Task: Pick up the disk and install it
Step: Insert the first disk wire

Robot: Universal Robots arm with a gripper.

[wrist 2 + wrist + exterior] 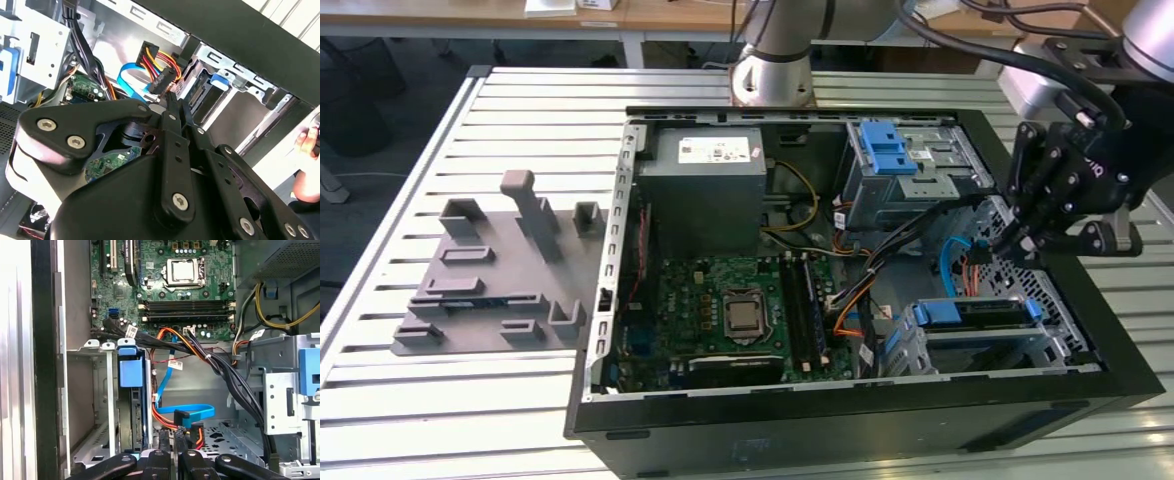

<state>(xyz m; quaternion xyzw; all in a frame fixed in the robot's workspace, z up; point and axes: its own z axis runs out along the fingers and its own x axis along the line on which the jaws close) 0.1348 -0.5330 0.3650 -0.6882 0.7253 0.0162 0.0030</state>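
One flat silver hard drive in a blue plastic bracket, the disk (970,313) (131,374), seated edge-up in the grey metal drive cage (987,345) at the front corner of the open black computer case (854,440), on the exterior view's right. Just beside that cage and above the case floor, the black gripper (1021,240) (172,432) (172,97), fingers closed on what looks like a small black cable connector, close to a flat blue data cable (192,412). Farther out, the green motherboard (720,300), then the grey slatted table (400,400).
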